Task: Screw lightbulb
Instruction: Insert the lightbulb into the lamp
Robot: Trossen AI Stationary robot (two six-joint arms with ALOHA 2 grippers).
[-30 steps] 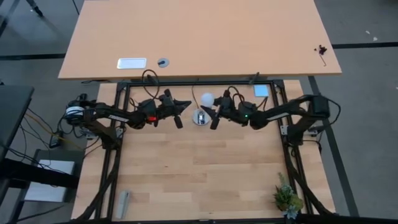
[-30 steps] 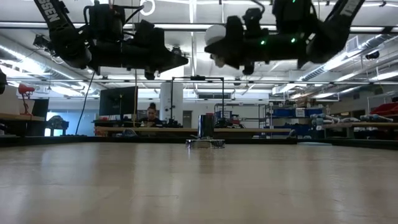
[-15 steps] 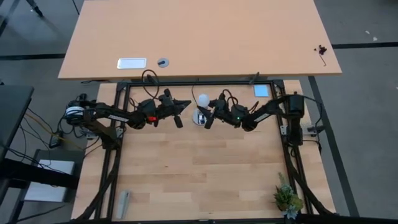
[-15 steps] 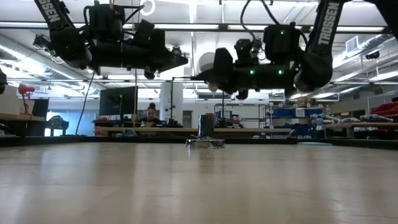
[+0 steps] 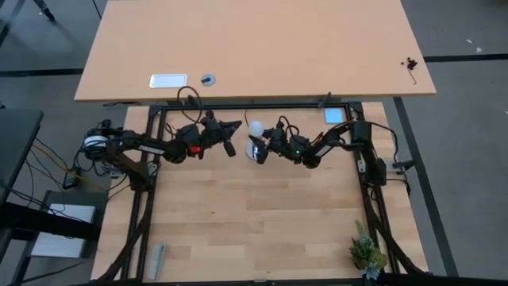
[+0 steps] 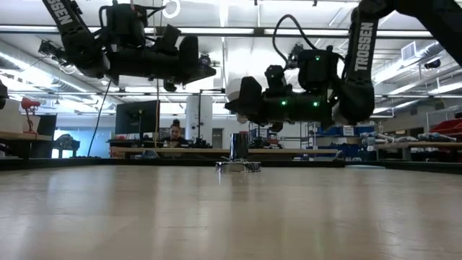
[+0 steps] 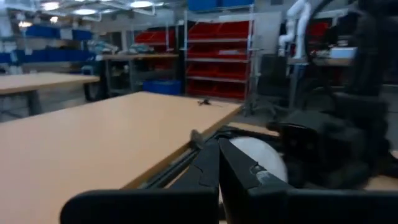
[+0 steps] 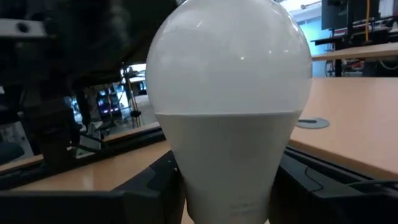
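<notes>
Right tool clamped on the lightbulb, top centre of the high view.
Left tool hangs just beside it, fingers together, above the table.

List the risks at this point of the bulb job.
1. The right gripper holds the lightbulb base-down above the upright socket; unless it is lined up, the threads may cross or miss.
2. The left gripper hangs close beside the bulb, so the two arms could collide.
3. The socket's base looks unheld; twisting might spin or drag it.
</notes>
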